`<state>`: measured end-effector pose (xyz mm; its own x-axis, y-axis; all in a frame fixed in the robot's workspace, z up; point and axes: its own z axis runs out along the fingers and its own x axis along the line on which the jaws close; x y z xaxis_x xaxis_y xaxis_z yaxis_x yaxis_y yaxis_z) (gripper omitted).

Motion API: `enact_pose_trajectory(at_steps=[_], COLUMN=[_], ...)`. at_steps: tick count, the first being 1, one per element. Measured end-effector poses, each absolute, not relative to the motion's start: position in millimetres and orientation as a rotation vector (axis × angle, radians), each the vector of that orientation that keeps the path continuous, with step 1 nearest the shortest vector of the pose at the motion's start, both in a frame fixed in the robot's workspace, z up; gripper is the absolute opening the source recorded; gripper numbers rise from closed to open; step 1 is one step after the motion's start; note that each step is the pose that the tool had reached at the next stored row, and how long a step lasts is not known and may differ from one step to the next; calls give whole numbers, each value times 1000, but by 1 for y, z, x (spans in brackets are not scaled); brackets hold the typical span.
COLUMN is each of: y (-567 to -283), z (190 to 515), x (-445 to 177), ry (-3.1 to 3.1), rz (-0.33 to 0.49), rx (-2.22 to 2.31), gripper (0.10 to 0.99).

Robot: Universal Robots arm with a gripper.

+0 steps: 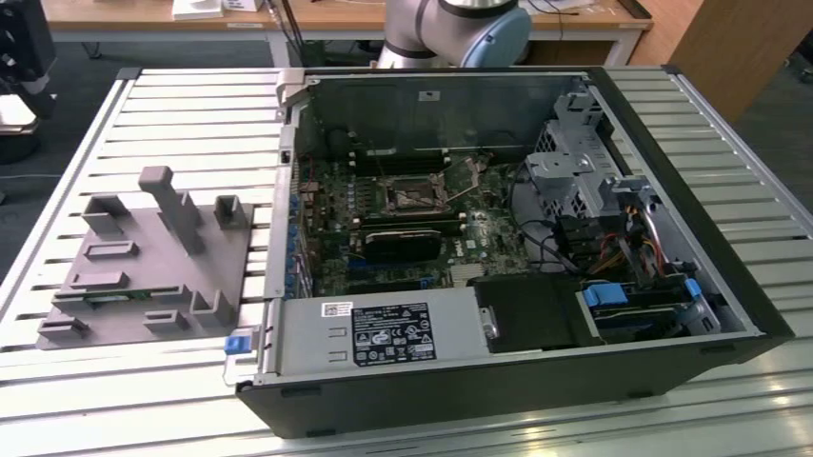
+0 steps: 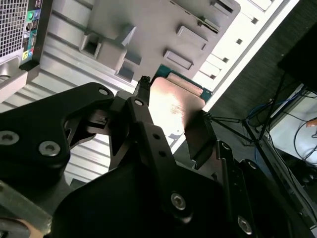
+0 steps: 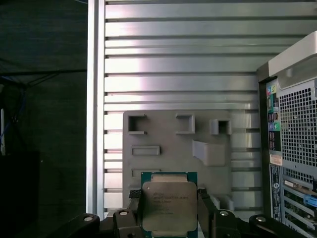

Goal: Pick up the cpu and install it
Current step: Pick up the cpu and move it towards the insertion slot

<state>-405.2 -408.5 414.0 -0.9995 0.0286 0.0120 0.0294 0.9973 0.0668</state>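
Note:
The cpu (image 3: 168, 206) is a flat square chip with a silver metal top and a green edge. It sits between the two black fingers (image 3: 205, 212) of my gripper (image 3: 168, 215), which is shut on its sides. In the second wrist view the cpu (image 2: 176, 104) shows from its edge, held by the gripper (image 2: 173, 124) above the grey fixture (image 2: 148, 29). The open computer case (image 1: 508, 257) lies on the table, and the socket (image 1: 413, 195) sits on its motherboard.
The grey fixture (image 1: 140, 257) with several posts and slots stands on the slatted metal table (image 1: 152, 105), at the exterior view's left of the case. The case's rear panel (image 3: 292, 148) is well off to the side of the gripper. A black heatsink block (image 1: 400, 243) lies inside the case.

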Motion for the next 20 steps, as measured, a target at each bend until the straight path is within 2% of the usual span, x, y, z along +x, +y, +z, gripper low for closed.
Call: enact_pose_trajectory(at_steps=[20], y=[-408], z=[414], x=[-357], ry=[-3128], rz=[-110], rx=[-45], gripper=[533])
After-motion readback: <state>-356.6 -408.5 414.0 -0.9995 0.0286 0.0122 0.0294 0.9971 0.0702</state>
